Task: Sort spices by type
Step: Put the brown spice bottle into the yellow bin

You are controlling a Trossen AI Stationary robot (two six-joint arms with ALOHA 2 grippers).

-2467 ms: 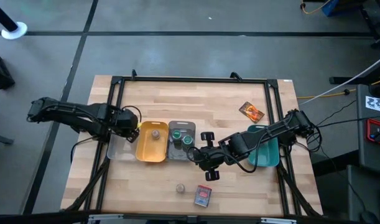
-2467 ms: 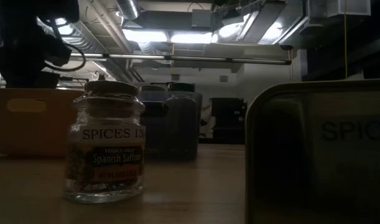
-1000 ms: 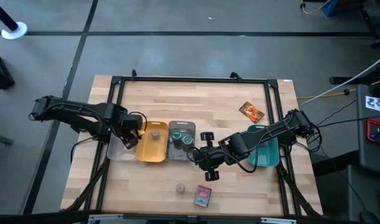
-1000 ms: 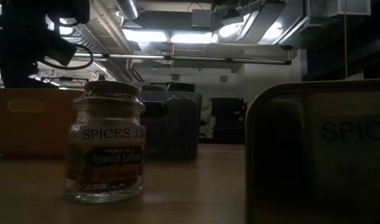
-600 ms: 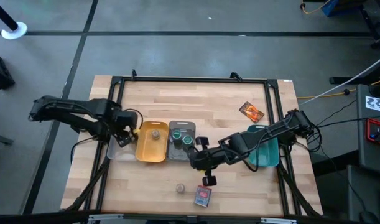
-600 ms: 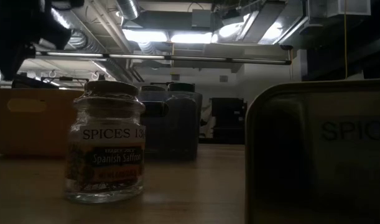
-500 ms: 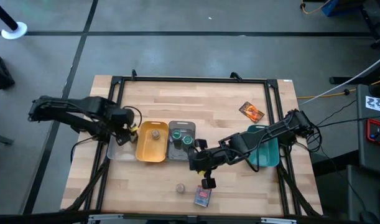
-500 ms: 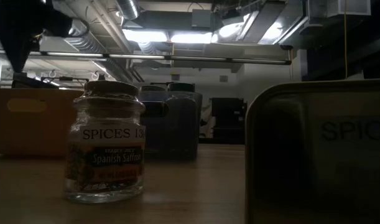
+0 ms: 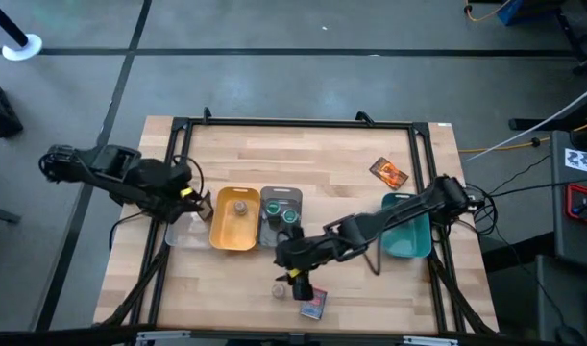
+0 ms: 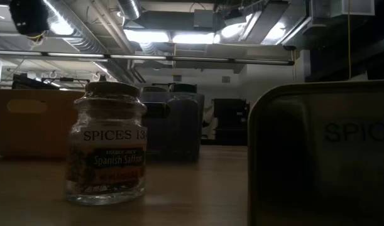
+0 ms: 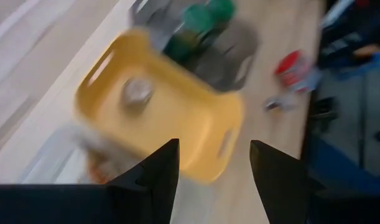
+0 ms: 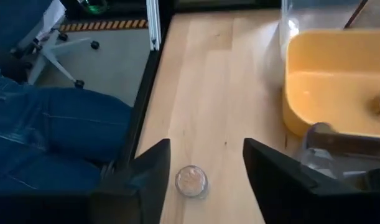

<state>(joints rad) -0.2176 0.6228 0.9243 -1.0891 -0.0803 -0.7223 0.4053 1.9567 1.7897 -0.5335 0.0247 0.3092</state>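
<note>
Low cam is basically filled by a tan-grey jar [image 10: 106, 143] reading "SPICES 13" and "Spanish Saffron", with a red box [image 9: 313, 305] beside it showing large and dark at the right. The right gripper [image 12: 201, 163] hangs over that jar, fingers spread, nothing held. Further back, the left gripper [image 11: 213, 160] sits by the yellow tray [image 9: 219, 231], also open and empty. Green-lidded jars [image 9: 283, 211] sit in the grey tray [image 9: 270, 196].

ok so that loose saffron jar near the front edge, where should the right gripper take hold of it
Probably by the body just below the cork lid, coming down from above. The saffron jar stands upright and alone on the table, with the red box just beside it, so open fingers fit either side. The right gripper hovers beside it, open.
</note>
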